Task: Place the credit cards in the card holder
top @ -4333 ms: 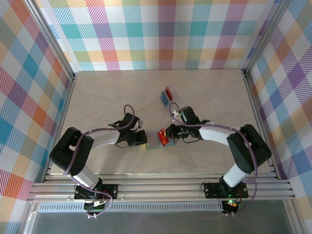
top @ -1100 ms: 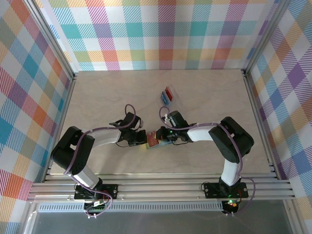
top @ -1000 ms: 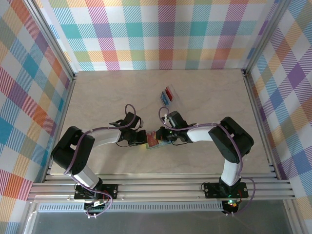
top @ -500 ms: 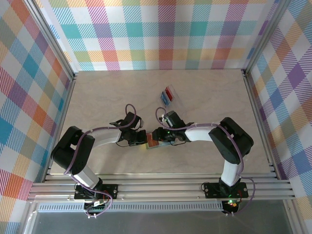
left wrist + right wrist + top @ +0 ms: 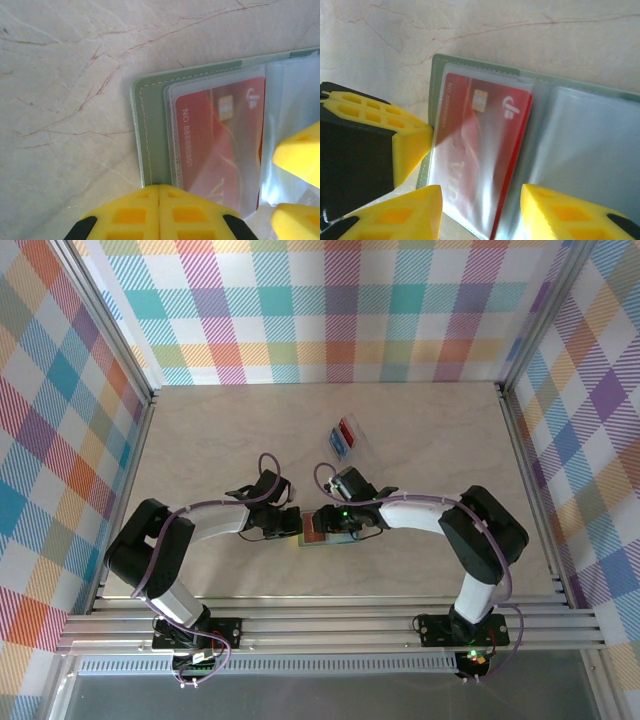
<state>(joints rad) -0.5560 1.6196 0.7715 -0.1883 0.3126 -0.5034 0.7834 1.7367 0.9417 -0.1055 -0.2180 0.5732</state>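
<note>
The grey-green card holder (image 5: pixel 330 541) lies open on the table in front of both arms. One red credit card (image 5: pixel 480 125) sits under the clear pocket of its left half, its right edge sticking out a little. My right gripper (image 5: pixel 481 200) hangs open over that card, one finger on each side, touching nothing. My left gripper (image 5: pixel 159 192) is shut, its joined tips pressed against the holder's green left edge (image 5: pixel 150 130). In the left wrist view the red card (image 5: pixel 220 145) shows through the pocket. From above, the left gripper (image 5: pixel 293 525) and right gripper (image 5: pixel 325 518) meet at the holder.
A clear plastic tray (image 5: pixel 345 436) with a red and a blue card stands further back, behind the right gripper. Bare marble-patterned tabletop (image 5: pixel 220 440) surrounds the holder. Aluminium rails (image 5: pixel 320 625) run along the near edge, and plaid walls close in the other sides.
My right gripper has moved left with the red card, pushed it into the pocket, then opened and let go. The left gripper has stayed shut at the holder's edge.
</note>
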